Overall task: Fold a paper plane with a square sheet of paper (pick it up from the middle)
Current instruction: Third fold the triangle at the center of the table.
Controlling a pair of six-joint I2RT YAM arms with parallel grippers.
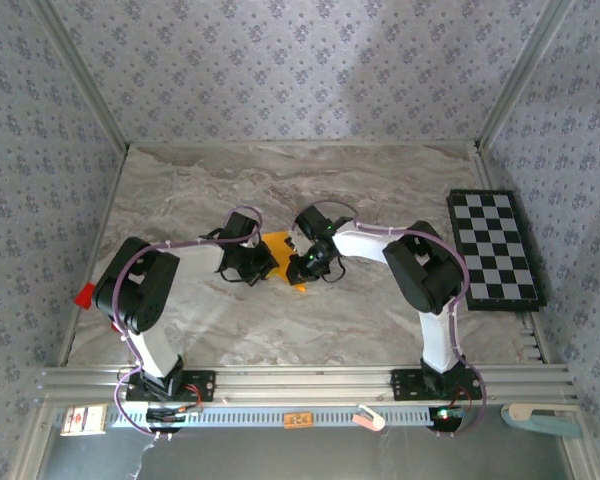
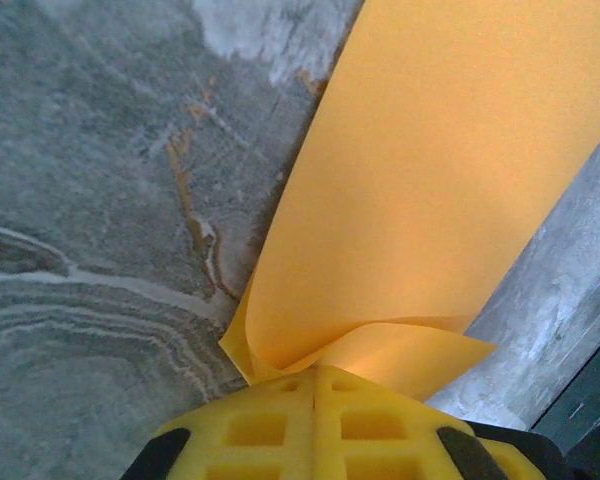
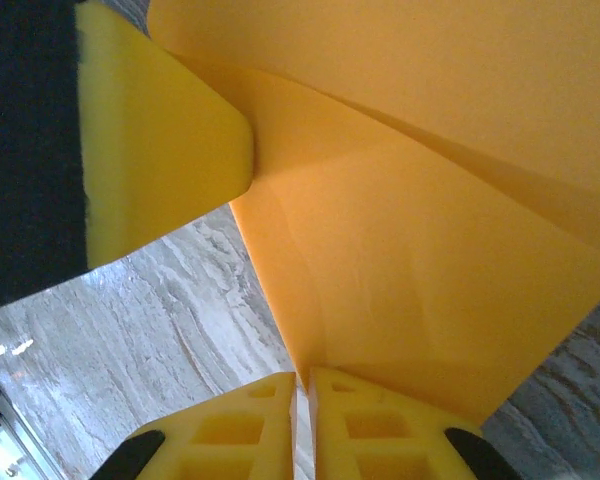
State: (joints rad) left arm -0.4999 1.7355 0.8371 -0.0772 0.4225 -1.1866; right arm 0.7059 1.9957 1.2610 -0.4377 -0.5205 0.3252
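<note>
The square sheet of paper is orange-yellow and lies between my two grippers on the middle of the marble table. My left gripper is shut on one edge; in the left wrist view its yellow fingertips pinch a curled fold of the sheet. My right gripper is at the other side, and its fingertips are slightly open at the lower edge of the creased paper. A left finger touches the sheet at the upper left. A paper plane shape is out of view.
A black-and-white checkerboard lies along the table's right edge. A small red block sits at the left edge beside the left arm. Patterned walls enclose three sides, and an aluminium rail runs along the front.
</note>
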